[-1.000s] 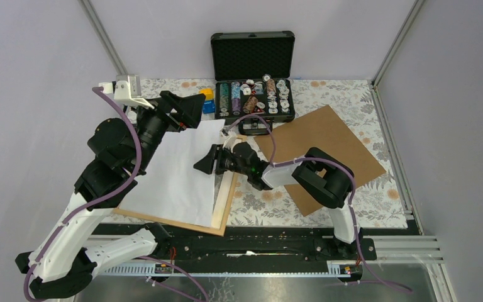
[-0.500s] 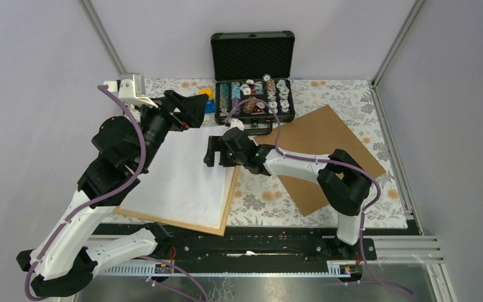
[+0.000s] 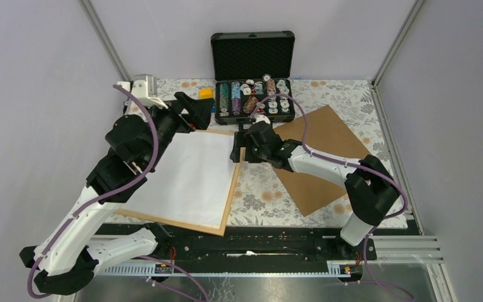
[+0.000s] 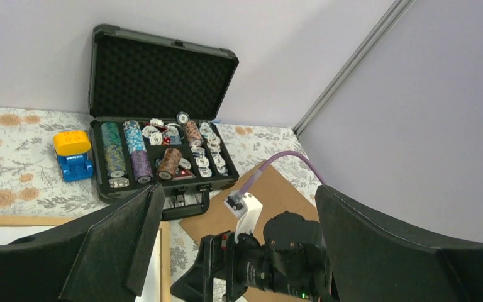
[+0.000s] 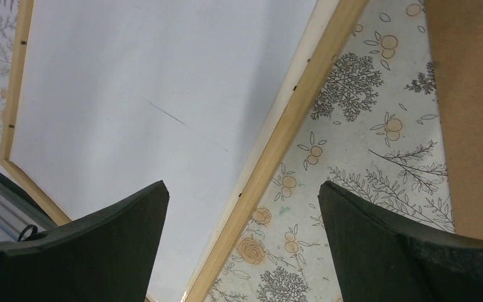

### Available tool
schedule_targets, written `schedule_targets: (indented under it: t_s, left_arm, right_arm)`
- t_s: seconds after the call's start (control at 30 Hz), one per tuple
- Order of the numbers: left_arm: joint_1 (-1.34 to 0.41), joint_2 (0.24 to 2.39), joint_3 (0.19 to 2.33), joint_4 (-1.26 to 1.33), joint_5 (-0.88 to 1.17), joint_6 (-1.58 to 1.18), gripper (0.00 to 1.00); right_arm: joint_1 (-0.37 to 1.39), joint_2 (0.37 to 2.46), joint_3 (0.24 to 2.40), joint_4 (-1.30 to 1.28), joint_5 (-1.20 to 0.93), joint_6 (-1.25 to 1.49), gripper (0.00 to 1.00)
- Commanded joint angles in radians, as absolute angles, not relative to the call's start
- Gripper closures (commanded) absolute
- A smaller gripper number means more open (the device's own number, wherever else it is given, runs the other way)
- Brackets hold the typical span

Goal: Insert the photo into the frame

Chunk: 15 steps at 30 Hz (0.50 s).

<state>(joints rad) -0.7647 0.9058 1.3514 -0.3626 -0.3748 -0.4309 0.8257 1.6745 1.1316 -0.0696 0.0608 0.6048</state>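
Note:
The frame of light wood lies flat on the left half of the table. The photo rests inside it, showing only its plain white side. My right gripper hovers open over the frame's far right corner. In the right wrist view its fingers straddle the wooden frame edge, with the photo to the left, and hold nothing. My left gripper is open and empty above the frame's far edge. The left wrist view looks between its fingers at my right gripper.
An open black case of poker chips stands at the back. A blue and yellow toy sits left of it. The brown hardboard sheet lies to the right under my right arm. Flowered cloth covers the table.
My right gripper opened, left the photo's right edge and swung toward the frame's far right corner. The photo now lies flat inside the frame. My left arm shifted slightly right.

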Motion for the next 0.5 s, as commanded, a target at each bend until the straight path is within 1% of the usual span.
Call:
schedule_targets:
  t_s: [0.0,0.1,0.13,0.2,0.37,0.47]
  left_arm:
    - [-0.763,0.936,1.341,-0.34,-0.346,-0.453,0.01]
    - [-0.764,0.943,1.321,-0.346,-0.341,-0.47,0.01]
    - [-0.763,0.943,1.315,-0.343,-0.339,-0.475,0.01]
    - [-0.763,0.942,1.31,-0.335,-0.328,-0.482,0.01]
    - [-0.764,0.937,1.295,-0.339,-0.318,-0.478,0.01]
    - [-0.763,0.934,1.28,-0.341,-0.322,-0.469,0.01]
  right_arm:
    - [0.776,1.691,1.102,-0.011,0.002,0.701,0.05]
    - [0.776,1.755,1.131,-0.01,0.003,0.778,0.13]
    - [0.779,1.779,1.138,-0.01,0.005,0.807,0.19]
    - [0.787,1.835,1.155,-0.01,0.024,0.856,0.26]
    - [0.843,1.944,1.233,-0.064,0.134,0.854,0.3]
    - [0.858,1.993,1.289,-0.155,0.2,0.838,0.41]
